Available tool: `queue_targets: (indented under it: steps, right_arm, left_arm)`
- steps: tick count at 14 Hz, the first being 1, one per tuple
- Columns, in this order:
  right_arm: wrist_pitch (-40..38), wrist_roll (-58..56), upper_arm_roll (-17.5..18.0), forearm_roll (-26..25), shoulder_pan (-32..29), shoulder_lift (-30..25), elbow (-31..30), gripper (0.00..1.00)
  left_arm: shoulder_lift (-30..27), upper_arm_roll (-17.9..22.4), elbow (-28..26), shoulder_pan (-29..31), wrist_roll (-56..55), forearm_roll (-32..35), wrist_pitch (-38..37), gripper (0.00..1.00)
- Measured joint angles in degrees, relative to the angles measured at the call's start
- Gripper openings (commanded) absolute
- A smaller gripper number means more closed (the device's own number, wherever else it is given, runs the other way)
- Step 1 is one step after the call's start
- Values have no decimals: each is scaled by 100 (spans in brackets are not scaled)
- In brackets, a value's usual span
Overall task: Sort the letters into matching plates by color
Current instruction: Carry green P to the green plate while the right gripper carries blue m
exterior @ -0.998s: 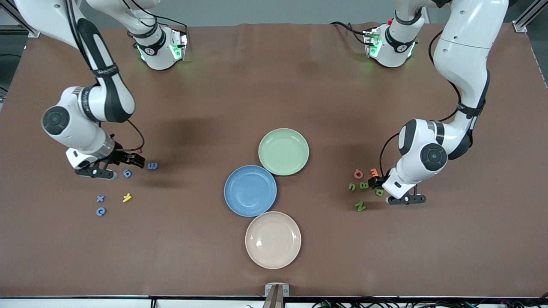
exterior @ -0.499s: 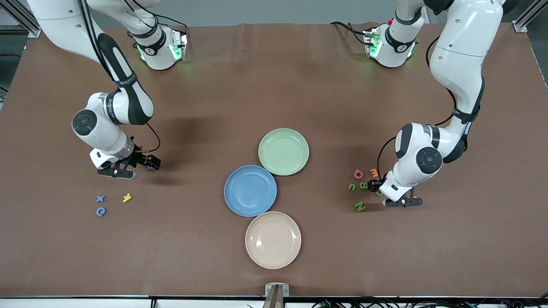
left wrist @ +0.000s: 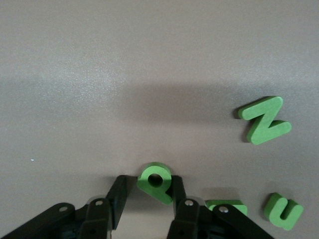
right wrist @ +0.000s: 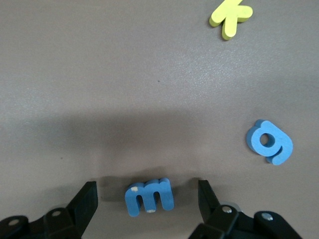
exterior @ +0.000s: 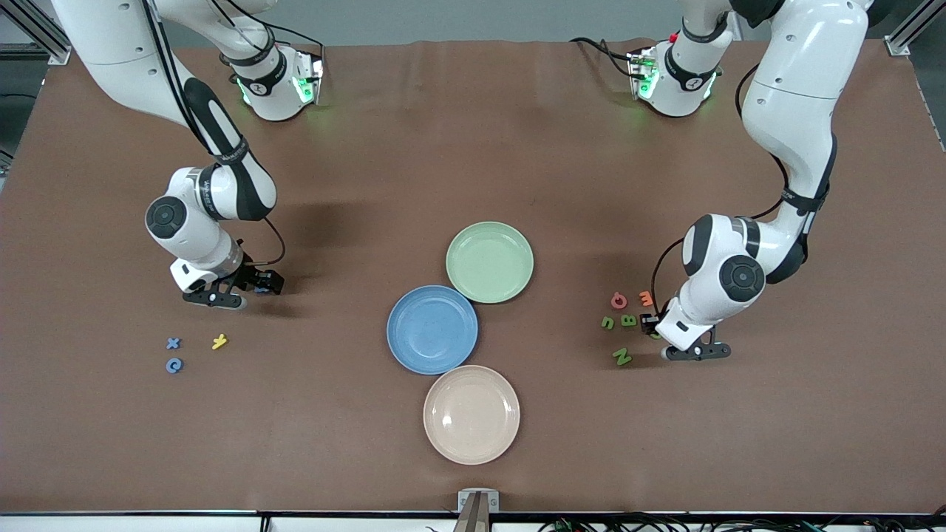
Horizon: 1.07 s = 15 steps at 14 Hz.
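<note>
Shifted toward the plates [exterior: 489, 261] since before, the right gripper [right wrist: 144, 199] straddled blue m [right wrist: 149, 195], jaws wide, untouched, at lower frame, while left gripper [left wrist: 148, 191] was closing around green P [left wrist: 157, 181], stem trailing between fingers.

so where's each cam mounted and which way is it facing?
Front: high across the table, facing both arm bases; shows both arms, the blue plate and green plate.
Left wrist: on the left arm, looking down past the left gripper, fingers at either side of green letter P.
Right wrist: on the right arm, looking down past the right gripper, open around blue letter m.
Shared: green letter N shows in front and left wrist.
</note>
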Motion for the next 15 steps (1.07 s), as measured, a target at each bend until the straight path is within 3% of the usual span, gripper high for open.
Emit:
queue_targets:
  steps: [3, 8, 12, 13, 15]
  right_arm:
    - [-3, 0, -4, 0, 0, 2, -1, 82]
    - [-135, -21, -8, 0, 0, 13, -8, 67]
    - [-169, -29, -9, 0, 0, -22, -1, 38]
    - [-176, -32, -8, -1, 1, -26, 0, 35]
    - [-209, -36, -3, -1, 4, -65, 2, 19]
  left_arm:
    - [4, 16, 17, 2, 0, 22, -2, 18]
    - [2, 5, 89, -9, 0, 26, -8, 17]
    - [-359, -36, 232, -184, -350, 26, -622, 17]
    - [-528, -50, 239, -318, -562, 26, -880, 17]
    - [-826, -65, 238, -730, -1168, 26, -1331, 19]
